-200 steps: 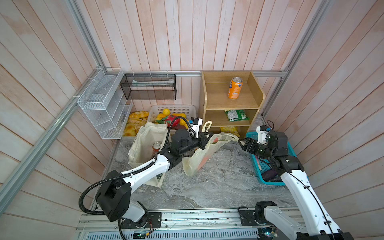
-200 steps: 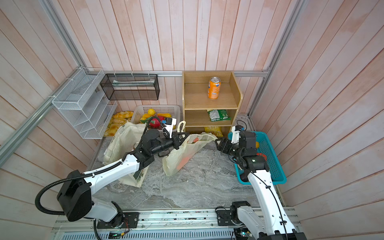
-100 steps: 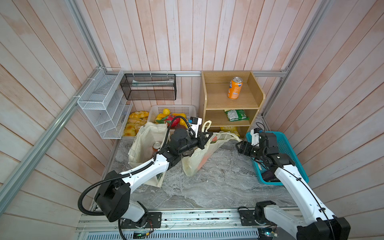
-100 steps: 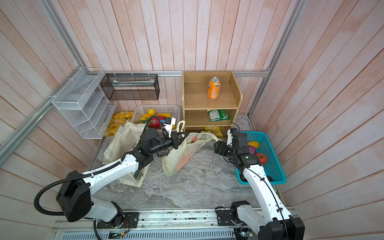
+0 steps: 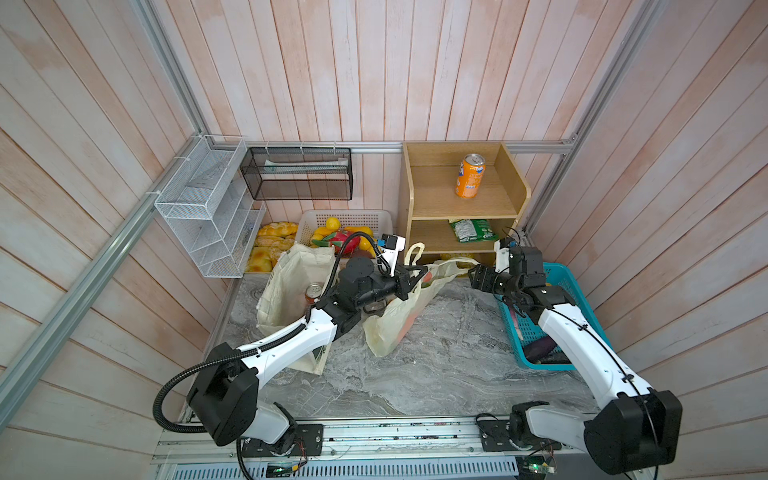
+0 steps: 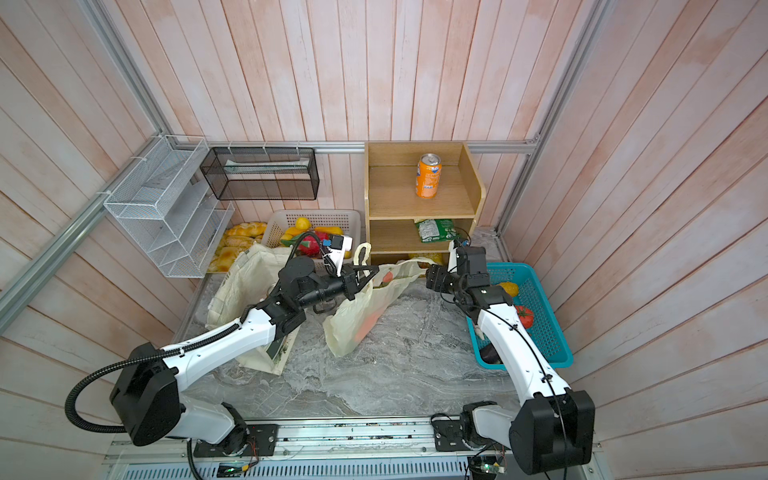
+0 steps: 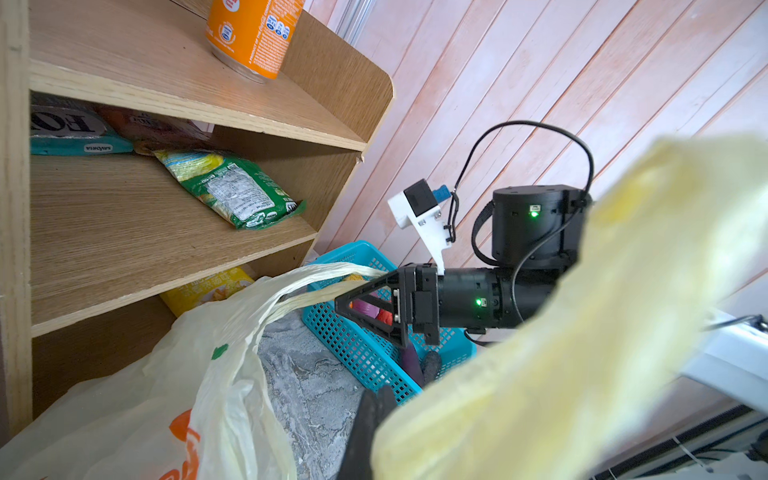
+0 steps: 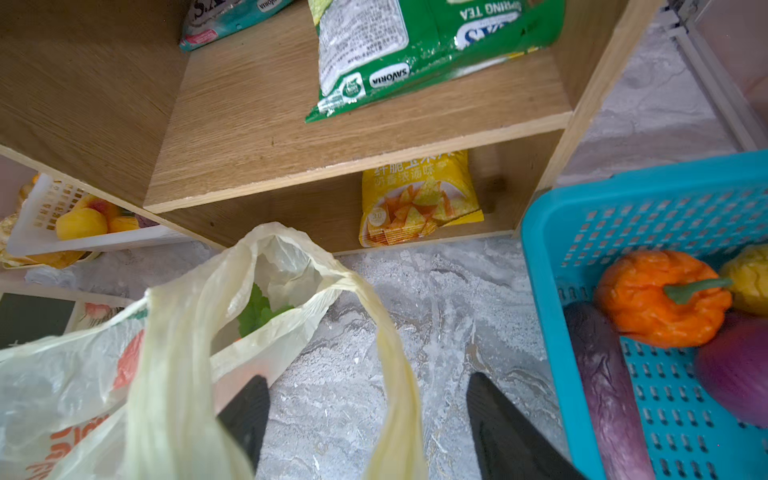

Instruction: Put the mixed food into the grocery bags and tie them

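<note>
On worktop (image 5: 436, 365): plastic bag (image 5: 395, 320), slumped. Left arm stretched level, left end effector (image 5: 415, 275) clamped on bag handle. Right arm opposite bag, right end effector (image 8: 365, 386) wide open, second handle loop between its jaws.

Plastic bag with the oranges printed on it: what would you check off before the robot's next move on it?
1. Left fingers shut on one handle of the plastic bag: ok.
2. Right fingers open, other handle running between them: ok.
3. Right fingers closed on that handle: not ok.
4. Green carrot top inside the bag: ok.
5. Red can inside the canvas tote: ok.
6. Purple eggplant bagged: not ok.
</note>
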Motion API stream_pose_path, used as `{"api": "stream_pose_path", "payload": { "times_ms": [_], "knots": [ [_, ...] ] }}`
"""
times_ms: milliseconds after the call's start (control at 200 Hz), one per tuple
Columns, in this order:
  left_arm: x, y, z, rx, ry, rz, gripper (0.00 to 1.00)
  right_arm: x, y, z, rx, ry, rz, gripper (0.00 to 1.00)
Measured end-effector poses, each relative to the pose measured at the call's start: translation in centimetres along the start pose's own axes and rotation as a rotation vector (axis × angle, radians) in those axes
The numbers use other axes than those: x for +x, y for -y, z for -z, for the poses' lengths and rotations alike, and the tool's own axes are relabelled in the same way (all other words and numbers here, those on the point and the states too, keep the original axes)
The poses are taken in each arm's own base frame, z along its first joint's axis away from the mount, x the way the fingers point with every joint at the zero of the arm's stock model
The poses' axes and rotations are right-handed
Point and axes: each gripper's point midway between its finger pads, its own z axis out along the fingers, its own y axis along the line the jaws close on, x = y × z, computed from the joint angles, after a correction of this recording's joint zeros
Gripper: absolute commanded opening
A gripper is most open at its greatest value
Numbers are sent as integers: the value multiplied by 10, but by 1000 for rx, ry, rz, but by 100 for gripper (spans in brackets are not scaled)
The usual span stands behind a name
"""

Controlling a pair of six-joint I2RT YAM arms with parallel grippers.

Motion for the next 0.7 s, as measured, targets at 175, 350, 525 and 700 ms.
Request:
{"api": "stream_pose_path", "payload": {
  "times_ms": [175, 350, 525, 700],
  "knots": [
    [1, 2, 0, 8, -5, 1, 0, -10, 3, 3, 41, 34, 41, 76],
    [1, 5, 1, 22, -13, 1, 0, -16, 8, 8, 76, 58, 78, 75],
    [2, 7, 2, 34, -19, 0, 0, -25, 0, 12, 52, 79, 110, 64],
    [3, 11, 3, 52, -26, -1, 0, -34, -16, 16, -28, 102, 131, 23]
  ]
}}
